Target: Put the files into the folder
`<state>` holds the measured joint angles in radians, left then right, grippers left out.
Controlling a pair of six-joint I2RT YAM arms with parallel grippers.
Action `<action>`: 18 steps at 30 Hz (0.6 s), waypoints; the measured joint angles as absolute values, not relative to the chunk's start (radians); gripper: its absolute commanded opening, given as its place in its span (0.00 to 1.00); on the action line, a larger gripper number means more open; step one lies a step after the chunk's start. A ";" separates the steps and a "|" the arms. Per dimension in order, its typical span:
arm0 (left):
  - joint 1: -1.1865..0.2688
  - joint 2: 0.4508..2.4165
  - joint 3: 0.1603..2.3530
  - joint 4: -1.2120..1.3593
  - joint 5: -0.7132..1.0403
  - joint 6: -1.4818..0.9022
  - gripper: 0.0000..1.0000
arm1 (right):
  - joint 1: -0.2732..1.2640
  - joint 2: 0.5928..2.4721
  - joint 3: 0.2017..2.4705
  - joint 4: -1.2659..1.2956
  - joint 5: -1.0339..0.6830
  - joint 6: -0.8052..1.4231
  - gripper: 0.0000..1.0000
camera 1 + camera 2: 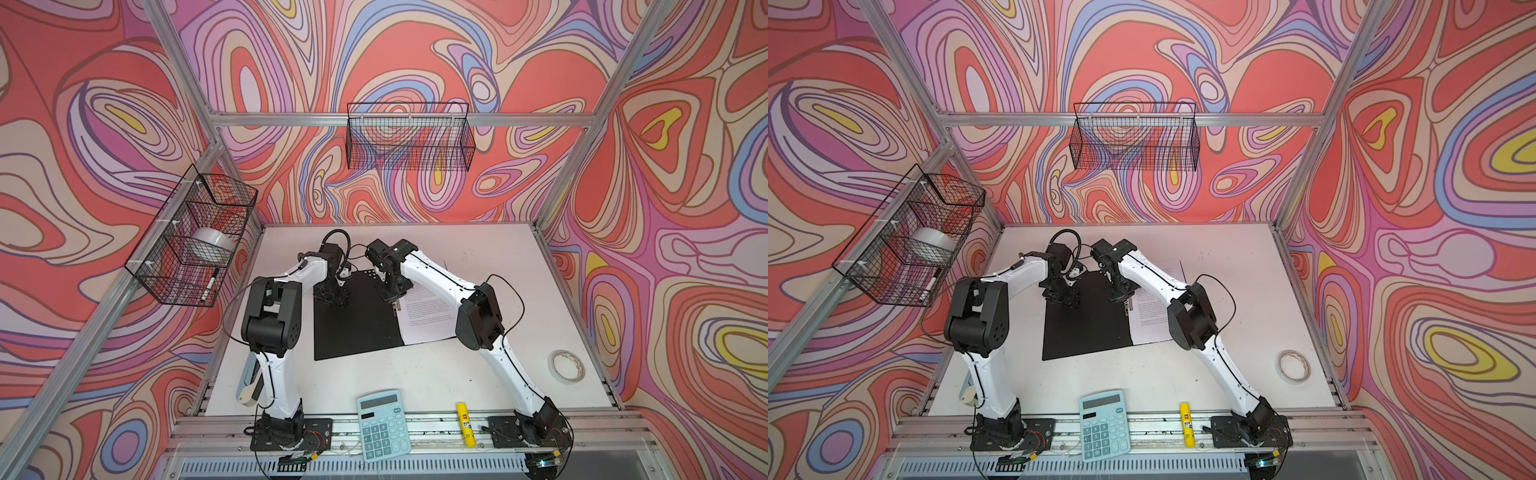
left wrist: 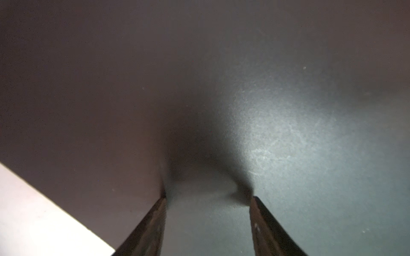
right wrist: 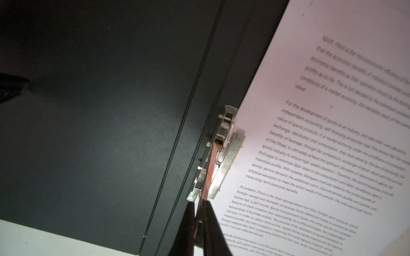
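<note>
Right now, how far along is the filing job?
Done: the folder lies open, and the files lie on its right half. In hand: the right gripper is shut at the end of the clip, whose bar lies over the files' edge; the left gripper, open, is over the black left cover. Left: whether the clip is locked I cannot tell, and the folder is not yet closed.

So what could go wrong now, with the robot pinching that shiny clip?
1. The right gripper pinches only a thin part of the metal clip. It might slip off, and the clip could snap down.
2. No gripper holds the files, so a tug at the clip may slide them crooked.
3. The left gripper is open on the folder, its black inside, gripping nothing. The folder could shift.
</note>
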<state>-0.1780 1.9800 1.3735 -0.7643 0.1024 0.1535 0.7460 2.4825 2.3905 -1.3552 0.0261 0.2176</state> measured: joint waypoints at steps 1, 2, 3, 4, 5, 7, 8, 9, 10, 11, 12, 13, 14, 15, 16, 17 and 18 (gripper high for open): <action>-0.178 1.980 1.374 -0.764 0.102 0.154 0.60 | 0.746 2.482 2.392 -1.356 0.027 0.218 0.08; -0.178 1.980 1.373 -0.764 0.102 0.154 0.60 | 0.746 2.482 2.392 -1.356 0.027 0.218 0.07; -0.178 1.980 1.373 -0.764 0.101 0.154 0.60 | 0.746 2.482 2.393 -1.356 0.028 0.217 0.06; -0.178 1.980 1.373 -0.764 0.100 0.153 0.60 | 0.746 2.482 2.394 -1.357 0.028 0.217 0.06; -0.178 1.980 1.373 -0.764 0.099 0.153 0.60 | 0.746 2.482 2.394 -1.357 0.028 0.217 0.06; -0.178 1.980 1.373 -0.765 0.090 0.153 0.59 | 0.747 2.482 2.395 -1.357 0.028 0.217 0.05; -0.178 1.980 1.373 -0.765 0.084 0.153 0.59 | 0.748 2.482 2.395 -1.357 0.028 0.217 0.05; -0.178 1.981 1.373 -0.766 0.078 0.153 0.59 | 0.748 2.482 2.395 -1.357 0.028 0.218 0.05; -0.178 1.982 1.374 -0.766 0.072 0.153 0.59 | 0.748 2.482 2.395 -1.357 0.028 0.217 0.05; -0.178 1.983 1.375 -0.767 0.067 0.153 0.59 | 0.748 2.482 2.395 -1.357 0.028 0.217 0.05; -0.178 1.985 1.377 -0.768 0.062 0.153 0.59 | 0.748 2.482 2.394 -1.357 0.027 0.218 0.05; -0.178 1.988 1.380 -0.770 0.060 0.153 0.59 | 0.748 2.482 2.391 -1.356 0.027 0.218 0.04; -0.178 1.990 1.383 -0.774 0.059 0.153 0.59 | 0.748 2.482 2.389 -1.356 0.027 0.218 0.04; -0.178 1.994 1.390 -0.780 0.058 0.152 0.59 | 0.748 2.482 2.384 -1.355 0.026 0.218 0.04; -0.178 1.997 1.394 -0.784 0.058 0.152 0.59 | 0.748 2.482 2.379 -1.354 0.025 0.217 0.04; -0.178 2.000 1.398 -0.788 0.057 0.152 0.59 | 0.748 2.482 2.373 -1.353 0.023 0.218 0.04; -0.178 2.001 1.400 -0.790 0.056 0.152 0.59 | 0.748 2.482 2.367 -1.350 0.021 0.218 0.04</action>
<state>-0.1783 2.0010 1.4002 -0.7902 0.0555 0.1516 0.7483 2.4817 2.3672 -1.3502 0.0208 0.2176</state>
